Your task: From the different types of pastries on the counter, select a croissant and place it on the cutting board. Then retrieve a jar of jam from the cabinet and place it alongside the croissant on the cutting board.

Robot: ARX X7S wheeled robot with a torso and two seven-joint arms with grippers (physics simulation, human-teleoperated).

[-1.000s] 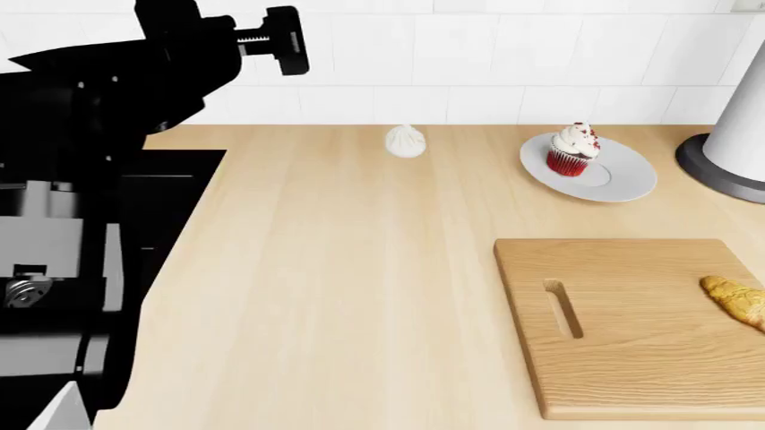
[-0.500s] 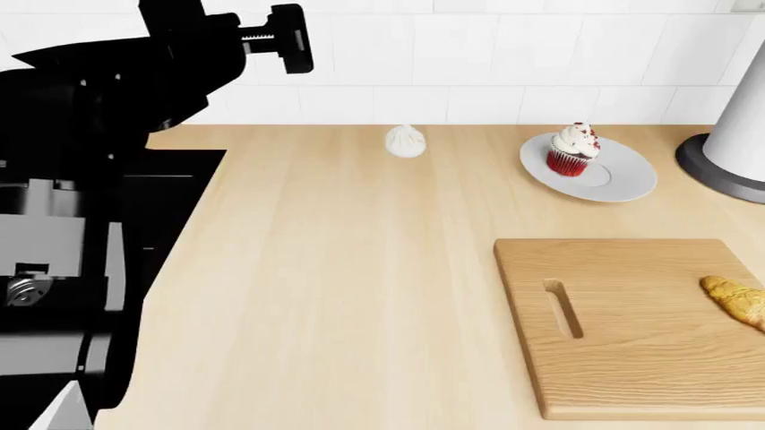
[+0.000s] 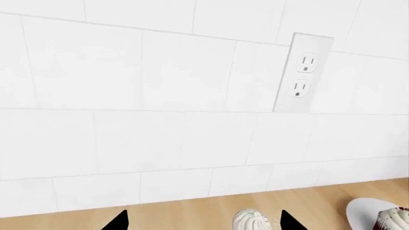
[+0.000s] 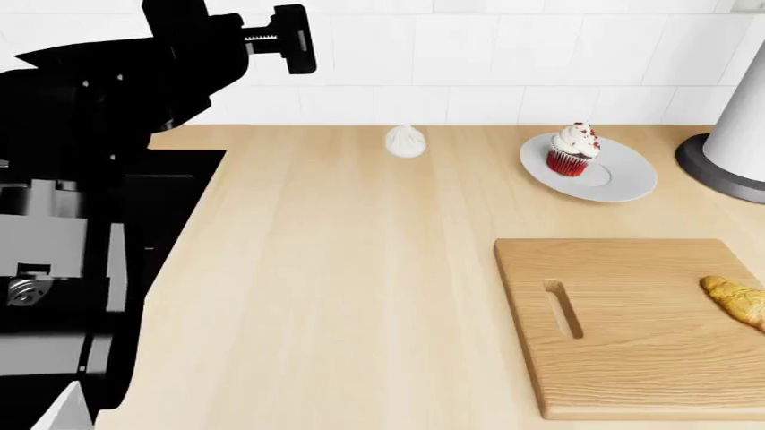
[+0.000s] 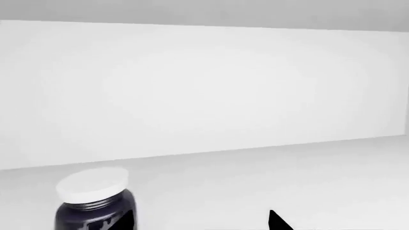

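On the cutting board (image 4: 633,327), at its right end, your croissant (image 4: 736,300) lies flat. The jar of jam (image 5: 95,200) stands upright on a white cabinet shelf (image 5: 255,177), lid on, just ahead of your right end effector (image 5: 198,223), jaws apart and clear. Your left end effector (image 3: 201,223) hangs spread above the desk (image 4: 358,269), nothing between its tips. The cupcake (image 4: 572,149) sits on a plate (image 4: 622,179).

The counter (image 4: 335,296) is carrying the cutting board (image 4: 633,358), a white bun (image 4: 406,141) and a plate (image 4: 615,179). A white shelf (image 5: 255,182) is bearing the jar of jam (image 5: 96,201).
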